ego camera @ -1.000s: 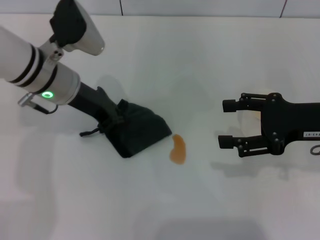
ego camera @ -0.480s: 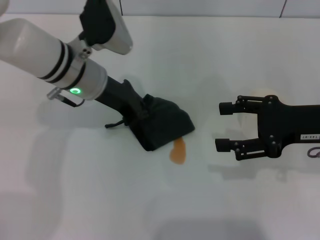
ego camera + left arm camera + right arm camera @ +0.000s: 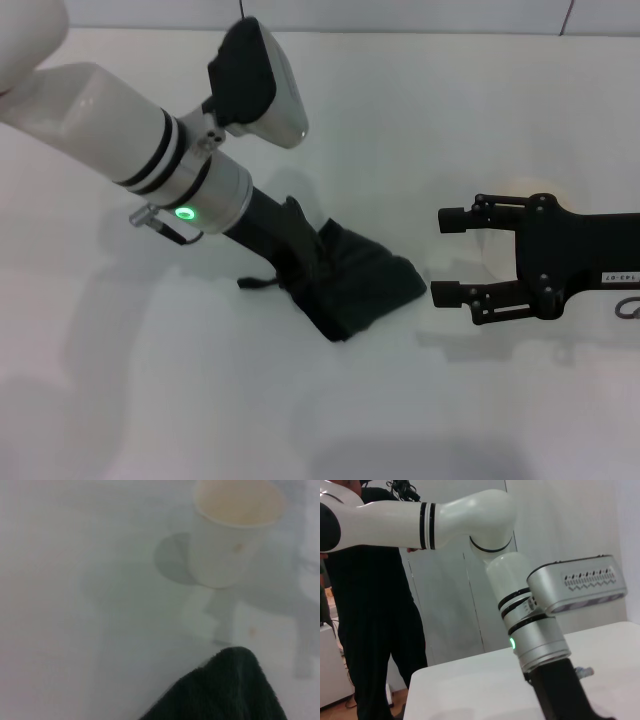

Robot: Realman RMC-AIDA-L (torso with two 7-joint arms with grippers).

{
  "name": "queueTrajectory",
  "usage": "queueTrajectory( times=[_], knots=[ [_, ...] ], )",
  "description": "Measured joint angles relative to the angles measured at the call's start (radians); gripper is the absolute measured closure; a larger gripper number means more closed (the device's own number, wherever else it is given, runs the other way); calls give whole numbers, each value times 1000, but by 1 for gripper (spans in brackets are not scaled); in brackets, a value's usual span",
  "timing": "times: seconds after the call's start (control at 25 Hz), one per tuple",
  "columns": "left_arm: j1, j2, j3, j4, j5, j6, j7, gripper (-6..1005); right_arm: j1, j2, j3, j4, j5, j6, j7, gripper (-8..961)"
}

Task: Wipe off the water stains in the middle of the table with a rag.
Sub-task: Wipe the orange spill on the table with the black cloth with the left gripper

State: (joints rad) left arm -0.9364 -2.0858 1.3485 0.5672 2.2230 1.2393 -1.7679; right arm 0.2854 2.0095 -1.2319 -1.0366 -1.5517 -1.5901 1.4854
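Note:
The black rag (image 3: 365,287) lies flat on the white table (image 3: 300,420) near its middle. My left gripper (image 3: 305,262) is shut on the rag's rear end and presses it down; its fingertips are buried in the cloth. The orange water stain is hidden, with the rag lying where it was. The rag's tip also shows in the left wrist view (image 3: 225,690). My right gripper (image 3: 452,255) is open just right of the rag, well above the table.
A white paper cup (image 3: 503,245) stands beneath the right gripper; it shows clearly in the left wrist view (image 3: 235,530). The rag's cord (image 3: 255,283) trails behind it. In the right wrist view a person in black (image 3: 375,630) stands beyond the table.
My left gripper has dragged the rag to the right and toward me, over the orange stain, which no longer shows. The right gripper has stayed in place.

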Motion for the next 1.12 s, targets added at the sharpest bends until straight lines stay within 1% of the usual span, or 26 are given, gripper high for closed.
queueTrajectory(
  times=[0.12, 0.4, 0.6, 0.92, 1.0, 1.04, 1.12],
  knots=[
    [3, 0, 21, 0, -18, 23, -3, 956, 0, 0, 0, 0, 0, 0, 0, 112],
    [5, -2, 35, 7, -42, 82, -3, 957, 2, 0, 0, 0, 0, 7, -2, 112],
    [7, 1, 46, 3, -38, 70, -3, 957, 5, 0, 0, 0, 0, 9, -2, 112],
    [27, 12, 34, 9, 4, 44, -3, 958, 4, 0, 0, 0, 8, 11, -2, 112],
    [31, 12, 19, 9, 26, 41, -3, 958, 6, 0, 0, 0, 8, 12, -2, 112],
    [32, 12, -9, 9, 50, 41, -3, 958, 6, 0, 0, 0, 8, 12, -2, 112],
    [32, 12, -37, 9, 74, 41, -3, 958, 7, 0, 0, 0, 9, 12, -2, 112]
  ],
)
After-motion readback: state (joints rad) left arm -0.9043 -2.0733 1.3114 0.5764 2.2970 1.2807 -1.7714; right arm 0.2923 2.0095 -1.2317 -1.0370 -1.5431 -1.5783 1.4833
